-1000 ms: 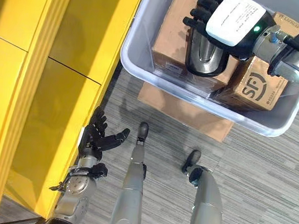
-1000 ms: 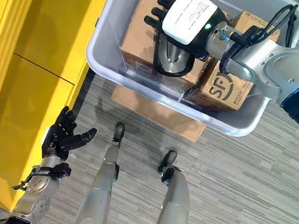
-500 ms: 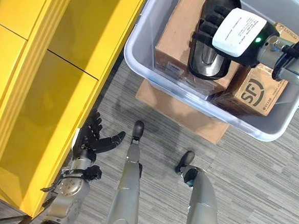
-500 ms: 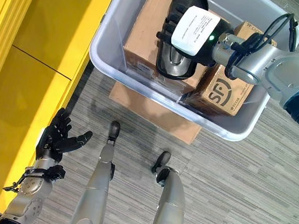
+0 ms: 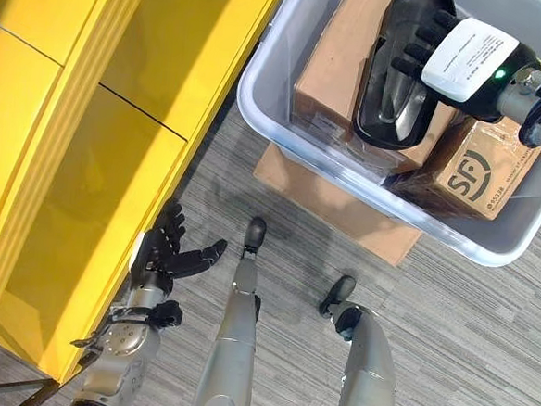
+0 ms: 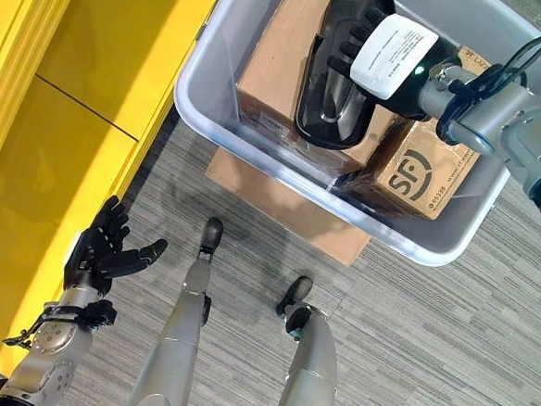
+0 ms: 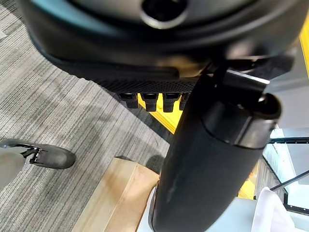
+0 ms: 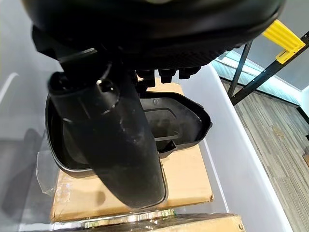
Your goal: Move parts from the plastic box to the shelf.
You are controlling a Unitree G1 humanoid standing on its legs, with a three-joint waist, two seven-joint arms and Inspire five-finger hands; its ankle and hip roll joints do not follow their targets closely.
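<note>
Where grey striped carpet floor [image 5: 483, 348] spreads out, yellow shelf [image 5: 89, 135] stands left of the plastic box [image 5: 285, 120]. Plastic box rests on a flat cardboard sheet [image 5: 335, 208] and holds a large cardboard carton [image 5: 331, 68], with a smaller printed carton [image 5: 482, 171] to its right. Black moulded part [image 5: 390, 91] lies on top of the large carton inside the plastic box, right robot hand [image 5: 428, 47] open over it, not yet gripping it. Left robot hand [image 5: 167, 251] hangs well below the plastic box, beside the shelf, fingers spread and empty.
</note>
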